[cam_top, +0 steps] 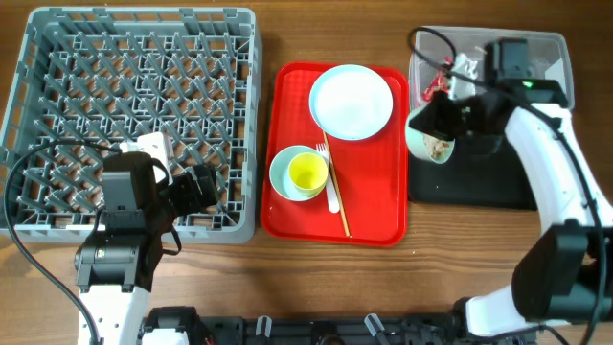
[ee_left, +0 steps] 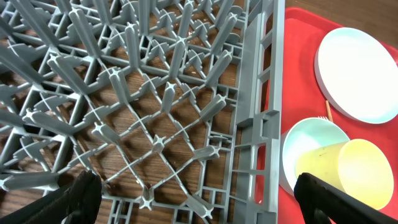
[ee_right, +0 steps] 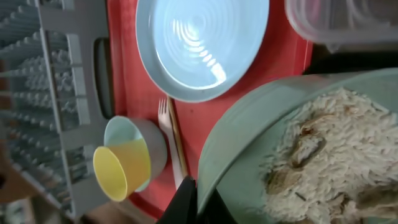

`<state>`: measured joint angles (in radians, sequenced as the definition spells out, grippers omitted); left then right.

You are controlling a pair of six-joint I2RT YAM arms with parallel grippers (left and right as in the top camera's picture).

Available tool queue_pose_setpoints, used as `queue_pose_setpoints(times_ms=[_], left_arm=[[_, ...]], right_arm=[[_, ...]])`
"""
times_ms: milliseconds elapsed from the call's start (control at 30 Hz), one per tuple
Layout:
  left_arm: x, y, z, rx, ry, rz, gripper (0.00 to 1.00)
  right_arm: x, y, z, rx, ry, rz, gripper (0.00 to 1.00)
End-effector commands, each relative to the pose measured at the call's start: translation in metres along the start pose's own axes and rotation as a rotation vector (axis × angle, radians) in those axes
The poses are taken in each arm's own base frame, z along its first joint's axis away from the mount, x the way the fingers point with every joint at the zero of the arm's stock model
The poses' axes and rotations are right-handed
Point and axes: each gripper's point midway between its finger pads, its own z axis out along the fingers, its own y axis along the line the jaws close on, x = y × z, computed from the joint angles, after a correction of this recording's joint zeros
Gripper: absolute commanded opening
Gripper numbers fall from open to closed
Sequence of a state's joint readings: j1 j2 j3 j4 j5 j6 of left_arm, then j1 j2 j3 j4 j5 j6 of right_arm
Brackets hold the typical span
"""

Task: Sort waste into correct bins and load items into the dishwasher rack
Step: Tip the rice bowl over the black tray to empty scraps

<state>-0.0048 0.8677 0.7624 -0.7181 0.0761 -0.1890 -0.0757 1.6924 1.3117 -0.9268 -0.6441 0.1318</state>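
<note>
Over the black tray (cam_top: 479, 187), right claw (cam_top: 436, 122) tight on a bowl (ee_right: 249, 143), rice (ee_right: 323, 155) clearest wrist-side; left claw (ee_left: 196, 196) agape, empty.

Soft, even light from above fills the overhead view. The table (cam_top: 287, 278) shows only faint, short shadows, and the plate (cam_top: 351, 102) is bright without burning out. The left wrist view is crisp on the rack (ee_left: 155, 124), whose pegs are splayed by wide-angle distortion, while the fingertips (ee_left: 56, 202) of the left tool (ee_left: 196, 186) are dark, unfocused shapes. The right wrist view is softer: the bowl (ee_right: 249, 143) blurs up close, and glare streaks the plate's rings.
</note>
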Motion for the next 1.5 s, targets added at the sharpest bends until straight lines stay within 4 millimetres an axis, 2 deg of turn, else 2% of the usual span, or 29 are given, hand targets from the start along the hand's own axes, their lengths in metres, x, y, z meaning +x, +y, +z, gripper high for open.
queue_pose_setpoints(times_ms=[0, 67, 200, 467, 667, 767, 900, 1067, 1100, 1200, 1233, 1300, 1333, 1400, 1467], left_arm=[[-0.006, -0.005, -0.003, 0.019, -0.012, -0.001, 1.0], [-0.006, -0.005, -0.003, 0.019, -0.012, -0.001, 1.0], [-0.006, -0.005, -0.003, 0.019, -0.012, -0.001, 1.0], [-0.006, -0.005, -0.003, 0.019, -0.012, -0.001, 1.0], [-0.006, -0.005, -0.003, 0.019, -0.012, -0.001, 1.0], [-0.006, -0.005, -0.003, 0.019, -0.012, -0.001, 1.0], [-0.006, -0.005, -0.003, 0.019, -0.012, -0.001, 1.0], [-0.006, -0.005, -0.003, 0.019, -0.012, -0.001, 1.0], [-0.006, -0.005, -0.003, 0.019, -0.012, -0.001, 1.0], [-0.006, -0.005, -0.003, 0.019, -0.012, -0.001, 1.0], [-0.006, -0.005, -0.003, 0.019, -0.012, -0.001, 1.0], [-0.006, -0.005, -0.003, 0.019, -0.012, -0.001, 1.0], [-0.006, -0.005, -0.003, 0.019, -0.012, -0.001, 1.0], [-0.006, -0.005, -0.003, 0.019, -0.012, -0.001, 1.0], [-0.006, -0.005, -0.003, 0.019, -0.012, -0.001, 1.0]], right_arm=[[0.01, 0.001, 0.006, -0.278, 0.032, -0.003, 0.04], [0.01, -0.013, 0.007, -0.339, 0.025, 0.048, 0.04], [0.007, -0.029, 0.006, -0.464, 0.008, 0.158, 0.04], [-0.012, -0.062, -0.019, -0.684, -0.066, 0.411, 0.04], [-0.022, -0.068, -0.047, -0.806, -0.122, 0.497, 0.04], [-0.029, -0.057, -0.065, -0.937, -0.149, 0.491, 0.04], [-0.029, -0.057, -0.065, -0.945, -0.112, 0.564, 0.04], [-0.03, -0.062, -0.06, -0.903, -0.12, 0.538, 0.04], [-0.028, -0.068, -0.053, -0.852, -0.113, 0.549, 0.04], [-0.015, -0.101, -0.022, -0.58, -0.056, 0.685, 0.04], [-0.017, -0.095, -0.026, -0.621, -0.069, 0.64, 0.04], [-0.029, -0.061, -0.056, -0.865, -0.188, 0.369, 0.04], [-0.028, -0.054, -0.062, -0.912, -0.213, 0.328, 0.05], [-0.025, -0.06, -0.053, -0.848, -0.189, 0.343, 0.04], [-0.018, -0.076, -0.035, -0.712, -0.12, 0.446, 0.04]])
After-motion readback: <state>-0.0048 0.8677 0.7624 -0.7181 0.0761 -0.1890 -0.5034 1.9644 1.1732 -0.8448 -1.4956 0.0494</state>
